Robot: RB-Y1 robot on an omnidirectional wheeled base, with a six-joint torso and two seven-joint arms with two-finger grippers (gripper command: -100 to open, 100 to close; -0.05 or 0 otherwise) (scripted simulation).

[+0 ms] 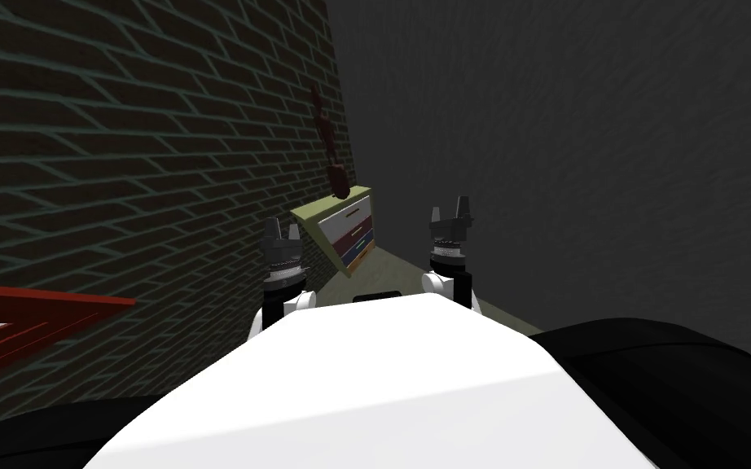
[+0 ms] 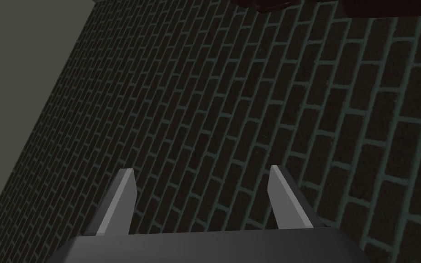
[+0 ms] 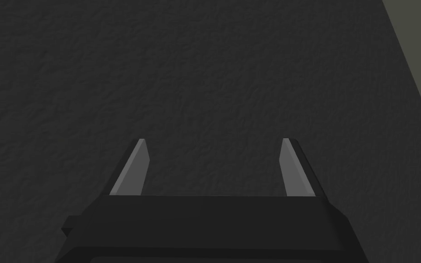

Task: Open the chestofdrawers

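Note:
A small chest of drawers [image 1: 348,231] with an olive-green frame stands ahead against the brick wall, some way off. Its four drawer fronts are white, red-brown, blue and orange, and all look shut. My left gripper [image 1: 283,232] is raised to the left of the chest and stands open [image 2: 200,191], facing the brick wall. To the right of the chest my right gripper [image 1: 452,210] is also raised and open [image 3: 213,164], with nothing between its fingers.
A dark reddish figure [image 1: 337,181] stands on top of the chest, with a dark red shape [image 1: 321,114] on the brick wall [image 1: 121,179] above it. A red-framed piece [image 1: 32,322] juts from the left. A dark plain wall [image 1: 594,163] runs along the right, with olive floor [image 1: 390,273] between.

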